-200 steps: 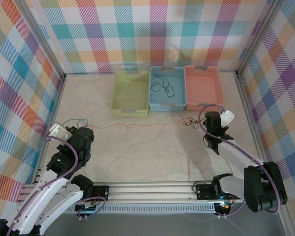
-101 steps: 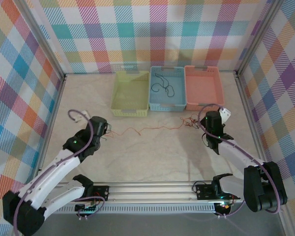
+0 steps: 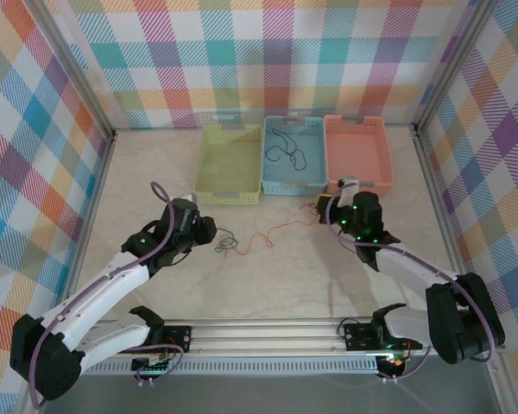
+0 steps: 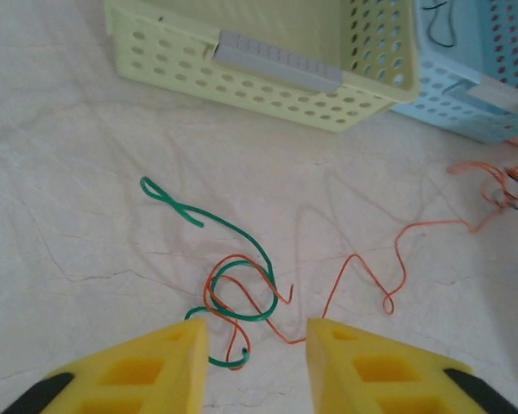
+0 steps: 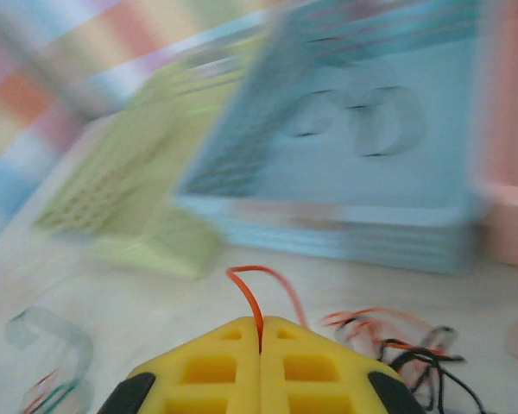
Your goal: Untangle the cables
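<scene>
As the left gripper (image 4: 255, 332) opens after swinging inward, the green cable (image 4: 242, 235) and orange cable (image 4: 363, 263) fall slack just in front of the yellow basket (image 4: 198, 78), still intertwined. Right of that basket, the right gripper (image 5: 261, 332) clamps the orange end, plain from its wrist, too small overhead.

left gripper (image 4: 255, 338): hovering, jaws parted
green cable (image 4: 238, 231): looping through orange cable (image 4: 432, 224) (just ahead of the fingertips)
yellow basket (image 4: 198, 78): sitting beyond
</scene>
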Tool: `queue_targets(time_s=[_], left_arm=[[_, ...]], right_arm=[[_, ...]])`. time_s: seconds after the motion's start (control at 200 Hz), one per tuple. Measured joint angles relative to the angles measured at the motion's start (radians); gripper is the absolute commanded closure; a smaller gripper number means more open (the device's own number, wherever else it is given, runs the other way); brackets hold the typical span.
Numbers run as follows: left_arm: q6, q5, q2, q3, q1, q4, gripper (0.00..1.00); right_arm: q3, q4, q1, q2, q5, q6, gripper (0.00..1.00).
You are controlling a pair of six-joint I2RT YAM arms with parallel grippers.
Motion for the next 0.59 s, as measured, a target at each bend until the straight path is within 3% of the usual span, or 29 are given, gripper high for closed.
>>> queue_targets(time_s=[0.105,0.195,0.38,0.595], left_arm=[[0.003,0.009,-0.082,0.002,0.000,-0.014,0.54],[0.009,0.018,-0.137,0.002,0.000,-0.020,0.50],[0.023,0.084,-0.140,0.002,0.000,-0.006,0.45],[0.036,0.203,-0.002,-0.001,-0.012,0.068,0.44]], right_arm=[[0.013,0.054,0.073,0.000,-0.159,-0.069,1.00],[0.018,0.072,0.079,0.000,-0.217,-0.097,1.00],[0.071,0.063,0.078,0.089,-0.194,-0.134,1.00],[0.149,-0.055,0.075,0.234,-0.116,-0.131,1.00]])
